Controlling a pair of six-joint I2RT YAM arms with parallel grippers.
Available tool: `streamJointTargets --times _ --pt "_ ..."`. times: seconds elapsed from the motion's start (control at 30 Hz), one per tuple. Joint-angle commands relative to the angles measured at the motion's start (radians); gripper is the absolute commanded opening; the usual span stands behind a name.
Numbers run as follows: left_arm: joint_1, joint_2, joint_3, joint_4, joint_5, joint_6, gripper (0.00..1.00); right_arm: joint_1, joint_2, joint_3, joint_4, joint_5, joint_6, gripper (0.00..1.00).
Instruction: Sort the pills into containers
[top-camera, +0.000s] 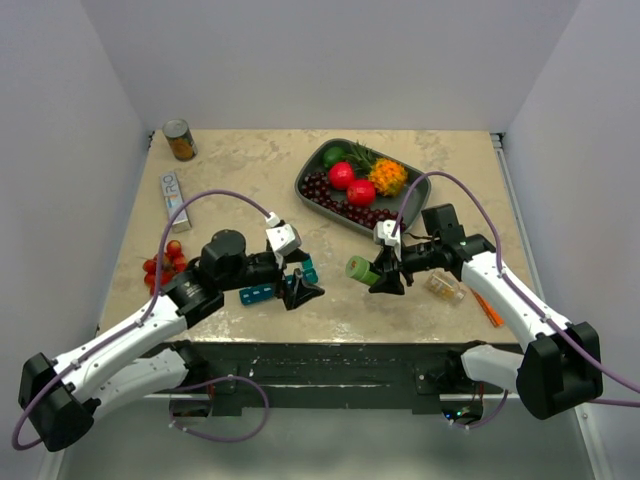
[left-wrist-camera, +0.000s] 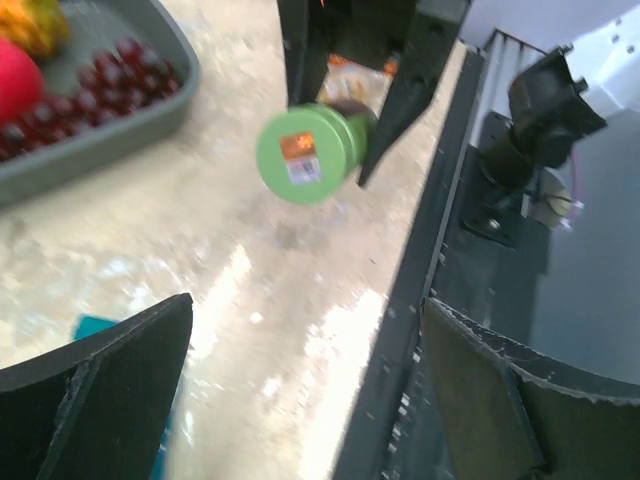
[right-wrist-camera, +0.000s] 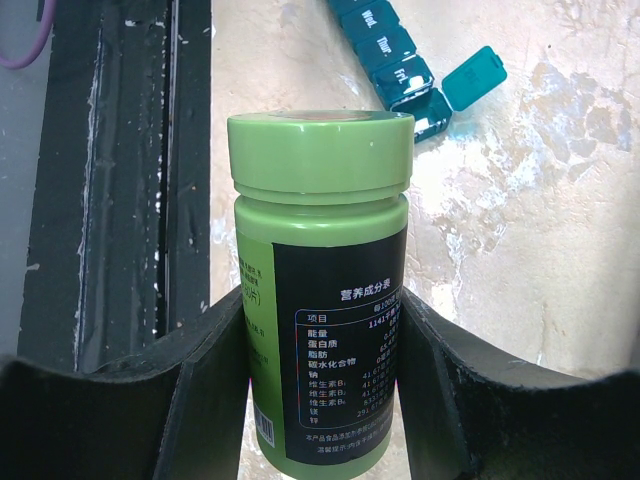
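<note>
Nearby, along the table's (top-camera: 250, 170) front edge, the left gripper (left-wrist-camera: 305, 330) hangs, jaws wide apart, over the teal pill organizer (right-wrist-camera: 395, 60) (its raised end lid shows from the right wrist). Slightly farther in, the right gripper (right-wrist-camera: 320, 330) clamps a green bottle (right-wrist-camera: 320, 200).

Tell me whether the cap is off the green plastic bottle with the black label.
No, the green cap sits on the green plastic bottle, held in the right gripper.

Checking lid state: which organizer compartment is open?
The compartment just past Fri, at the end of the strip: its lid is flipped open; the other visible lids are shut.
</note>
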Motion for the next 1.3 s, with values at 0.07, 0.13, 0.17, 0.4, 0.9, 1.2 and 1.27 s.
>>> streamJointTargets --times 0.07,0.13,0.17,0.4,0.9,1.2,1.27 --pt "0.006 0.021 -0.057 0.342 0.06 0.224 1.0 -0.003 -0.018 0.018 -0.003 -0.057 -0.037 0.0" --pt "0.006 0.029 -0.119 0.472 0.143 0.264 1.0 -0.002 -0.017 0.018 -0.006 -0.062 -0.041 0.0" --pt "0.006 0.037 -0.134 0.506 0.158 0.264 1.0 -0.003 -0.017 0.018 -0.007 -0.063 -0.044 0.0" --pt "-0.003 0.219 -0.075 0.597 0.237 0.238 1.0 -0.003 -0.02 0.017 -0.016 -0.077 -0.056 0.0" --pt "-0.086 0.432 0.051 0.664 0.203 0.282 0.89 -0.002 -0.021 0.014 -0.016 -0.082 -0.058 0.0" --pt "-0.094 0.46 0.093 0.595 0.2 0.313 0.55 -0.003 -0.026 0.015 -0.016 -0.082 -0.058 0.0" --pt "-0.094 0.463 0.103 0.562 0.197 0.315 0.58 -0.003 -0.026 0.014 -0.016 -0.082 -0.058 0.0"
